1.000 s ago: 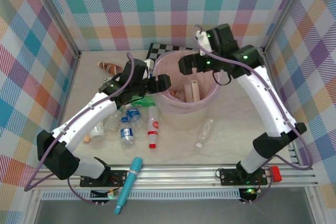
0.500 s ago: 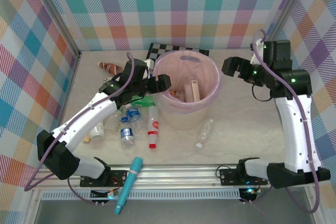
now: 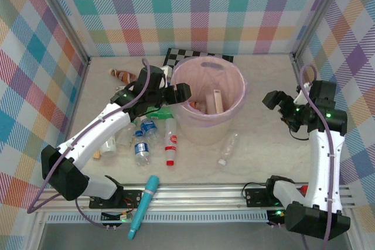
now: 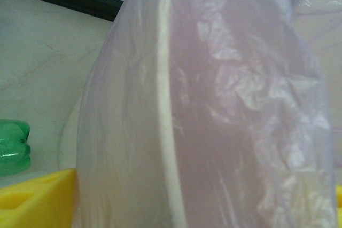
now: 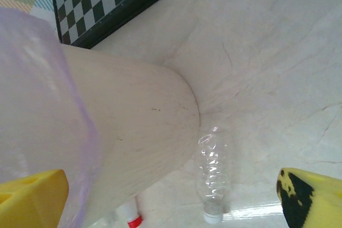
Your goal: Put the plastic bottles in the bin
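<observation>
Several clear bottles (image 3: pixel 140 150) with blue or red labels lie at eight o'clock from the round pink bin (image 3: pixel 205 130), while the left gripper (image 3: pixel 176 95) and right gripper (image 3: pixel 280 111) gape wide, empty.

The bin (image 3: pixel 206 132), a round translucent pale-pink bucket with a pink liner folded over its rim, stands upright toward the back middle of the surface (image 3: pixel 263 150), with a few pale things resting inside. A clear bottle (image 3: pixel 228 149) with a white cap lies on its side near the bin's front right. To the front left lie a red-labelled bottle (image 3: pixel 170 143) with a red cap, two blue-labelled bottles (image 3: pixel 140 151) and a green bottle (image 4: pixel 12 150) near the bin's wall, while a brown-labelled bottle (image 3: pixel 121 76) lies farther back.
</observation>
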Motion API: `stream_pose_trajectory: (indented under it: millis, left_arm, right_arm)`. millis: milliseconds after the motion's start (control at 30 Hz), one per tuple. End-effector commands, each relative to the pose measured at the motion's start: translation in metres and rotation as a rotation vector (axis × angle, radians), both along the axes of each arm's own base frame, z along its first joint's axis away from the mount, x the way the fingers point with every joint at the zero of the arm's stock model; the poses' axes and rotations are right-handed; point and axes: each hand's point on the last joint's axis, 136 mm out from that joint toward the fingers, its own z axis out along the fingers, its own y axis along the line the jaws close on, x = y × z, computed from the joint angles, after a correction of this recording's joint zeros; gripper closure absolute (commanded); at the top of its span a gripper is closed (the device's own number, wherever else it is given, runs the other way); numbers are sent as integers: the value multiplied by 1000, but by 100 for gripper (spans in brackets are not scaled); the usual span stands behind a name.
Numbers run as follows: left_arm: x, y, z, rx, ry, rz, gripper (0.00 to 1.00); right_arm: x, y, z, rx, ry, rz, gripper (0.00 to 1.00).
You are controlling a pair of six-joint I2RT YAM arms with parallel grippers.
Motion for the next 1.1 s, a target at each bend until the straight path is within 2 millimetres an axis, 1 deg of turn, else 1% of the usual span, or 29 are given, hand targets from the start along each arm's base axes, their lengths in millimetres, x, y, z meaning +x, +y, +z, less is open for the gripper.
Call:
stream_pose_trajectory:
  millis: [0, 100, 267, 367, 467, 567, 633, 867, 933, 1067]
  left_arm:
    - [-4, 0, -7, 45, 14, -15, 15]
    - [-4, 1, -8, 47, 15, -13, 15]
    - [-2, -1, -7, 47, 16, -15, 15]
    - [0, -4, -8, 45, 19, -19, 15]
    - [2, -6, -8, 43, 19, -21, 15]
    - [3, -6, -7, 43, 19, -20, 15]
    - [3, -6, -9, 46, 23, -20, 15]
    - [1, -4, -11, 50, 27, -16, 15]
    - [2, -4, -10, 49, 26, -16, 15]
    - [2, -4, -9, 46, 24, -14, 15]
  right_arm:
    - [3, 11, -18, 147, 7, 10, 1]
    - [0, 12, -51, 164, 67, 5, 2]
    - [-8, 18, -107, 214, 172, 9, 4]
    - [-15, 28, -131, 235, 229, 32, 7]
    - [-17, 44, -149, 240, 273, 86, 9]
    - [-17, 60, -161, 228, 298, 151, 11]
    - [-15, 69, -169, 255, 304, 179, 13]
    - [-13, 87, -192, 302, 344, 246, 18]
    - [-13, 93, -196, 306, 354, 274, 19]
    - [-12, 100, -205, 307, 376, 292, 19]
